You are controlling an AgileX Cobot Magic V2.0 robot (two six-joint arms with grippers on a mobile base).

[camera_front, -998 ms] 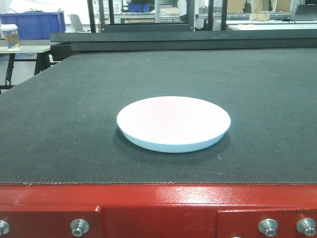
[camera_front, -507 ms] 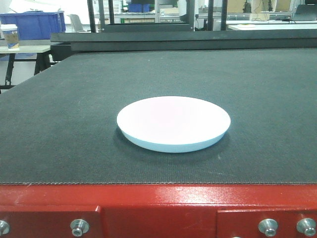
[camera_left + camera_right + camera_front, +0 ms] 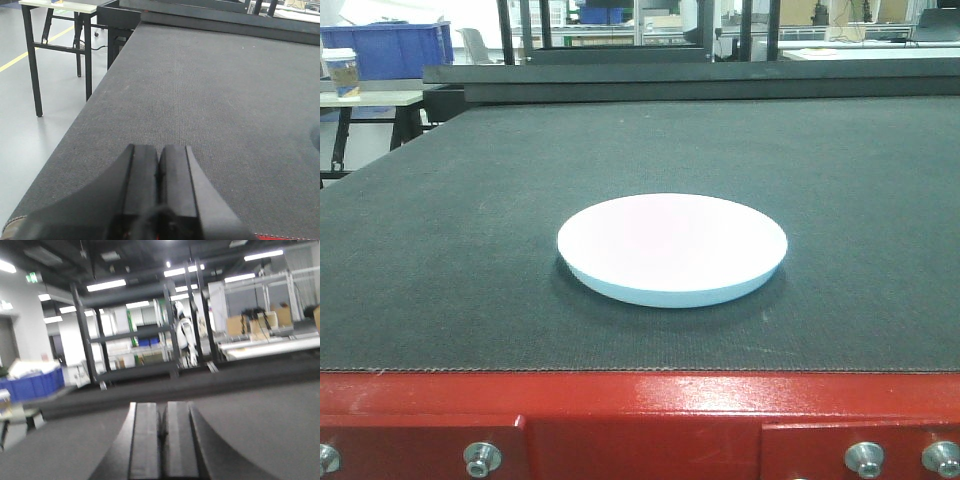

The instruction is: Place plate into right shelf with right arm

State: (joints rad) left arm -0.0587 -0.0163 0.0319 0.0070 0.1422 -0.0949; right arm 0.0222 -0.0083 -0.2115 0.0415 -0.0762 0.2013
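White, the plate [image 3: 672, 248] lay flat on the dark bench [image 3: 440, 250] near its front edge, with nothing gripping it. We saw the left tool [image 3: 158, 167] and the blurred right tool [image 3: 162, 437] each pressed together and empty, so we judged the pick-up not yet begun.

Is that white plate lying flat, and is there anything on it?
Flat and empty: the plate rests right side up on the dark mat, its white surface bare.

Red-framed, dark-matted table [image 3: 440, 300]; blue bin [image 3: 390, 48] and cup [image 3: 340, 72] beyond.
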